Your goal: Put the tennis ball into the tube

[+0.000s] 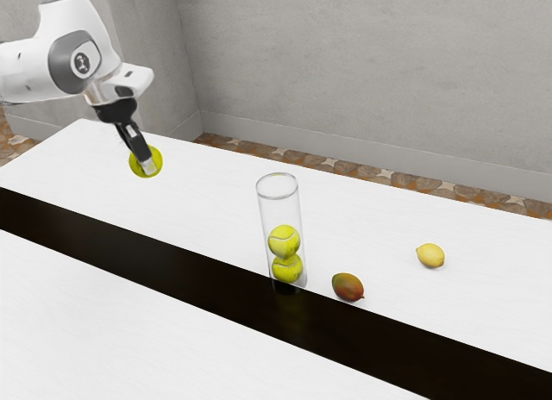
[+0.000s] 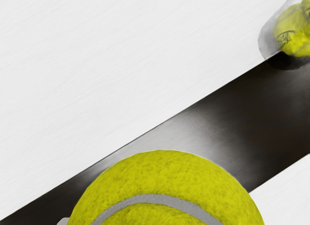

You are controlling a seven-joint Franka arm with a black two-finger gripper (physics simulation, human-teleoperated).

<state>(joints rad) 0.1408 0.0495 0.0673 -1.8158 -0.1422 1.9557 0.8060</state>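
My gripper is raised above the table toward the exterior view's left, shut on a yellow-green tennis ball. That held ball looms large at the wrist view's lower edge. The clear tube stands upright near mid-table, open at its top, with two tennis balls stacked inside, the upper ball resting on the lower one. Part of the tube and its balls appear in the wrist view too. Gripper and held ball are well apart from the tube, toward the exterior view's left.
A red-green mango lies close to the tube's base, on the exterior view's right. Farther right is a yellow lemon. A dark strip runs lengthwise through the white table. A grey wall stands behind the table.
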